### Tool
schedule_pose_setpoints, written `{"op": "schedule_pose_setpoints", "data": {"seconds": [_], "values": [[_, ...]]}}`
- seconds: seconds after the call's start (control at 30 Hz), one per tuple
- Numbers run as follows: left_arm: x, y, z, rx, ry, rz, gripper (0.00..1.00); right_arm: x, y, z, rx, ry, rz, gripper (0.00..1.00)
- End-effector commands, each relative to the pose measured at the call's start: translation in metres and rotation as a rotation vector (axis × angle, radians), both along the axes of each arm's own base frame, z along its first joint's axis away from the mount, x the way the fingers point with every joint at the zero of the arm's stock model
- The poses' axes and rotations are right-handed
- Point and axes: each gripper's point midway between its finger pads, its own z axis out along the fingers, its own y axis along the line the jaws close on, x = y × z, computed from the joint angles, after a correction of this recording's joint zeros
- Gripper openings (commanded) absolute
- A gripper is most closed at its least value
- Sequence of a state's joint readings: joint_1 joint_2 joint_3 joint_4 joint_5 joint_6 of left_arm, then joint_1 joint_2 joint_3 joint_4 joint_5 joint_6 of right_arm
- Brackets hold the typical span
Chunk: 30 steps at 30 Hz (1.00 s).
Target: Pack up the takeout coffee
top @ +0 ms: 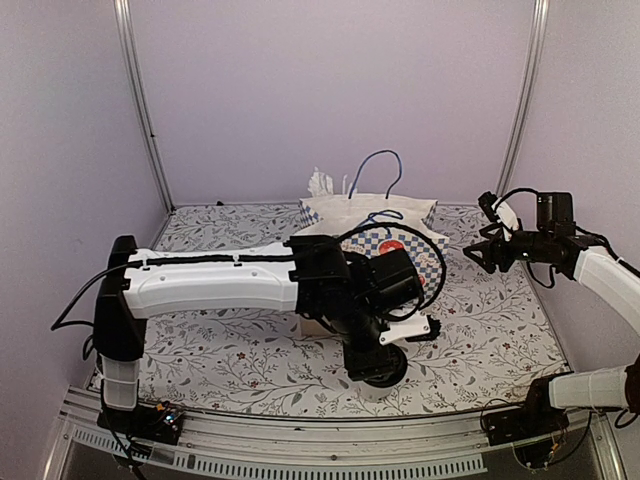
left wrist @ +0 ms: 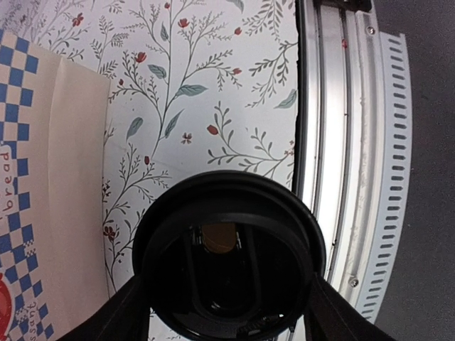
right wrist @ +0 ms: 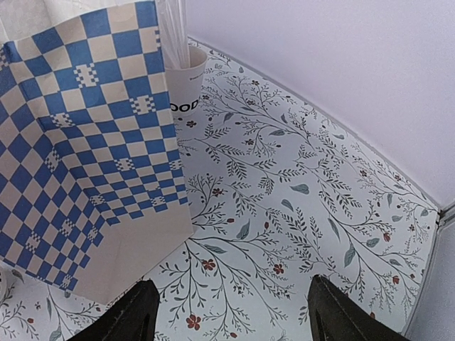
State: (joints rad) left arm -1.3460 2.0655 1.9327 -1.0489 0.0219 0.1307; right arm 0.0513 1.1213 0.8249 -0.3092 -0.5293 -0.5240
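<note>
The takeout coffee [top: 376,384] is a white cup with a black lid, near the table's front edge. In the left wrist view its black lid [left wrist: 227,256] fills the lower middle, with a brown opening in it. My left gripper [top: 380,362] reaches across the table and is shut on the cup, a finger [left wrist: 124,312] pressing each side of the lid. My right gripper [top: 482,250] is open and empty above the table at the right of the paper bag [top: 375,222]. It also shows in the right wrist view [right wrist: 231,320].
The blue-checked paper bag [right wrist: 85,142] with blue handles stands at the back middle; its side shows in the left wrist view [left wrist: 43,177]. A white cup with straws [right wrist: 186,89] stands behind the bag. The metal front rail [left wrist: 341,106] runs beside the coffee.
</note>
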Motion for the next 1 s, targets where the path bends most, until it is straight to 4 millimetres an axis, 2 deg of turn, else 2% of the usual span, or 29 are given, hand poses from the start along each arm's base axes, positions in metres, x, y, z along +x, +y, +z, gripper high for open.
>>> {"op": "schedule_pose_setpoints", "data": {"seconds": [0.0, 0.4, 0.43, 0.53, 0.7, 0.77, 0.83, 0.97], "values": [[-0.004, -0.013, -0.001, -0.033, 0.023, -0.025, 0.6, 0.001, -0.001, -0.004, -0.011, -0.003, 0.005, 0.75], [-0.002, -0.01, -0.007, -0.017, 0.022, -0.013, 0.67, 0.0, -0.002, -0.003, -0.022, -0.011, 0.01, 0.75], [-0.002, -0.01, -0.007, -0.017, 0.023, -0.012, 0.69, 0.0, -0.002, -0.003, -0.023, -0.012, 0.01, 0.75], [-0.002, -0.01, -0.005, -0.021, 0.016, -0.014, 0.98, -0.001, -0.001, -0.002, -0.023, -0.017, 0.014, 0.75], [-0.002, -0.011, 0.002, -0.038, 0.015, -0.014, 1.0, -0.003, -0.001, 0.0, -0.022, -0.022, 0.019, 0.75], [-0.003, -0.01, 0.012, -0.055, 0.013, -0.016, 1.0, -0.003, 0.0, 0.0, -0.022, -0.022, 0.021, 0.75], [-0.006, -0.01, 0.032, -0.101, 0.012, -0.026, 1.0, -0.003, 0.0, 0.003, -0.019, -0.029, 0.023, 0.75], [-0.01, -0.002, 0.095, -0.245, -0.012, -0.051, 1.0, -0.014, 0.008, 0.023, -0.024, -0.062, 0.09, 0.72]]}}
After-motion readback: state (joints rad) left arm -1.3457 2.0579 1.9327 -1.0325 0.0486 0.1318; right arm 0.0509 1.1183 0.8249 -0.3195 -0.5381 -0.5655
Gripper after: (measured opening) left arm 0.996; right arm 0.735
